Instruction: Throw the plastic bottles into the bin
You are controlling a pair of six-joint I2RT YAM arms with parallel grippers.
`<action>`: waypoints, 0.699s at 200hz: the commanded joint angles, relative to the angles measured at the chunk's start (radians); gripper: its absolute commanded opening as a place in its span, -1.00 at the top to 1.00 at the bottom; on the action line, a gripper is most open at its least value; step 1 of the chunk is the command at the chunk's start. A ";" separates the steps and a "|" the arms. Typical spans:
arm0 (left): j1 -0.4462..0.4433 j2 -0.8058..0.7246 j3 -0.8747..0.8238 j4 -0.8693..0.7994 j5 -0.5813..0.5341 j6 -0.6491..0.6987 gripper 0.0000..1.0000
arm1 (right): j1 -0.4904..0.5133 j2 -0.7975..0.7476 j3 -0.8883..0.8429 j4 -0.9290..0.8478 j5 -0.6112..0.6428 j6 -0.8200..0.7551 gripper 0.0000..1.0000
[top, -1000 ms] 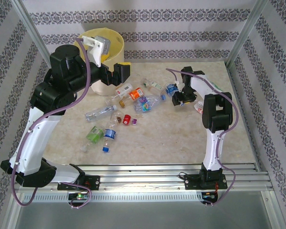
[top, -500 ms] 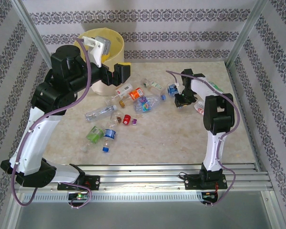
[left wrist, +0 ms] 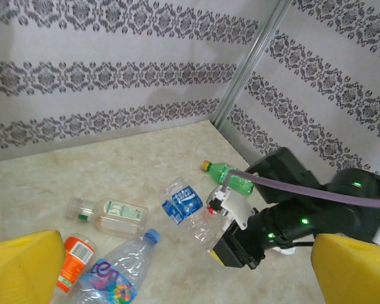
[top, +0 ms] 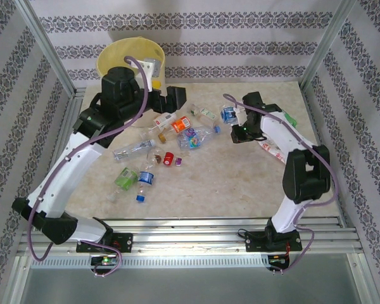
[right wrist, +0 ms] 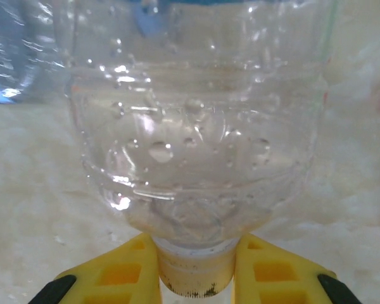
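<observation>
A clear bottle (right wrist: pixel 196 126) sits at the mid-right of the tabletop (top: pixel 228 183), its neck pinched between the yellow fingers (right wrist: pixel 123 275) of the right claw (top: pixel 239 132), which is clamped tight on it. Whether it rests on the surface or is lifted, I cannot tell. It has a blue label, the other bottles (top: pixel 177 133) are scattered across the middle, and a green one (left wrist: pixel 231 178) lies beyond the right arm (top: pixel 275 130). The bin (top: pixel 114 54) stands at the far left corner, well apart from the held bottle. The left claw (top: pixel 176 99) hangs just beside the bin, spread wide, with nothing in it.
</observation>
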 commanded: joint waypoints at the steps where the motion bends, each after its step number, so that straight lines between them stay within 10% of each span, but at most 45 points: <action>1: -0.014 0.043 -0.004 0.079 0.016 -0.112 -1.00 | 0.035 -0.138 -0.068 0.089 -0.045 0.052 0.71; 140: -0.013 0.242 -0.014 0.176 0.177 -0.393 -1.00 | 0.294 -0.453 -0.209 0.304 -0.208 0.155 0.70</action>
